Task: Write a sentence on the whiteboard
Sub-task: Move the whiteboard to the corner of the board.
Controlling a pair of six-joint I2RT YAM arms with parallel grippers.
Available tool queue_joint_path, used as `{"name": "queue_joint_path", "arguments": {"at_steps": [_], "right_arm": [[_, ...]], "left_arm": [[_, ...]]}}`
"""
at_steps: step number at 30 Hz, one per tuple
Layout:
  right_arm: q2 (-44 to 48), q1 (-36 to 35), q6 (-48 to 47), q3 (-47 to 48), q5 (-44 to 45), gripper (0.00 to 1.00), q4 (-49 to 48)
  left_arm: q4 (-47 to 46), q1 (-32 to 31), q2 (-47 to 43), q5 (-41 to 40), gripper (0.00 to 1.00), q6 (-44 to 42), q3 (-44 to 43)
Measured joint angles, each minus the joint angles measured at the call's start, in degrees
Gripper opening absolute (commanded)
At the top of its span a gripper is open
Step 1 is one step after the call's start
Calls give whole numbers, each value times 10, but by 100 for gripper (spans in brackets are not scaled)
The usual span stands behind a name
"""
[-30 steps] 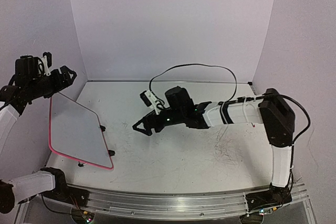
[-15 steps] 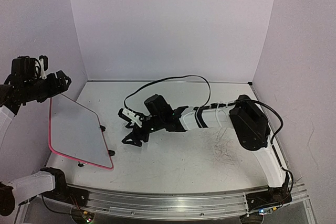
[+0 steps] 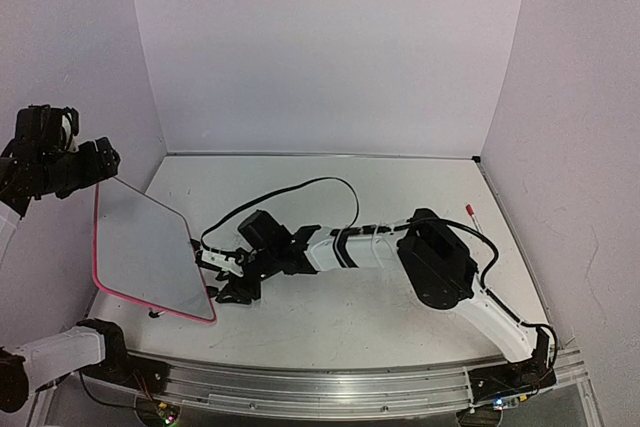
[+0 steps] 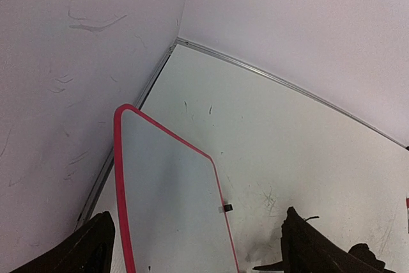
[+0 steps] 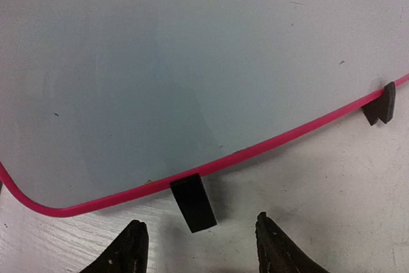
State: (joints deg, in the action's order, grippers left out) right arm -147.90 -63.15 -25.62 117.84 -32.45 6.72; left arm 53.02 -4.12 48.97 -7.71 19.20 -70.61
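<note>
Broadly, the white table (image 3: pixel 340 332) fills the lower half of the overhead view, and the whiteboard (image 3: pixel 140 247) lies at its left side, close to the left wall. Its long edges run from the upper part of the frame down to the lower, slanting a little rightward; whether it rests flat or slightly propped I cannot tell. The sentence is not on it yet, since its face is blank in every view. The right arm (image 3: pixel 350 245) stretches across the middle of the frame, and the right gripper (image 3: pixel 218 279) is just beside the board's right-hand long edge, far nearer than the left gripper (image 3: pixel 88 162), which hangs raised in the upper left, above the board's far corner. That left one gapes wide and has nothing in it. In the right wrist view the right gripper (image 5: pixel 201 254) stands partly apart, gripping nothing, with the board's pink rim directly ahead and a black clip foot (image 5: pixel 192 204) lined up with the gap. A second clip foot (image 5: pixel 379 104) sits toward the right of that frame. A small red-tipped stick (image 3: pixel 468 210), possibly the marker, lies well apart at the right of the table.
</note>
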Motion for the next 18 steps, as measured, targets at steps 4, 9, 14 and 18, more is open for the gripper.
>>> {"name": "queue_joint_path", "arguments": {"at_steps": [4, 9, 14, 18], "right_arm": [[-17, -5, -7, 22, 0, 51, 13], [-35, -5, -13, 49, -1, 46, 25], [-47, -5, -16, 73, -1, 38, 34], [-51, -7, -18, 81, -1, 37, 38]], "left_arm": [[12, 0, -4, -5, 90, 0, -3], [14, 0, -6, -5, 90, 1, -3], [15, 0, -7, -4, 89, 1, -6], [15, 0, -11, -4, 90, 2, -6]]}}
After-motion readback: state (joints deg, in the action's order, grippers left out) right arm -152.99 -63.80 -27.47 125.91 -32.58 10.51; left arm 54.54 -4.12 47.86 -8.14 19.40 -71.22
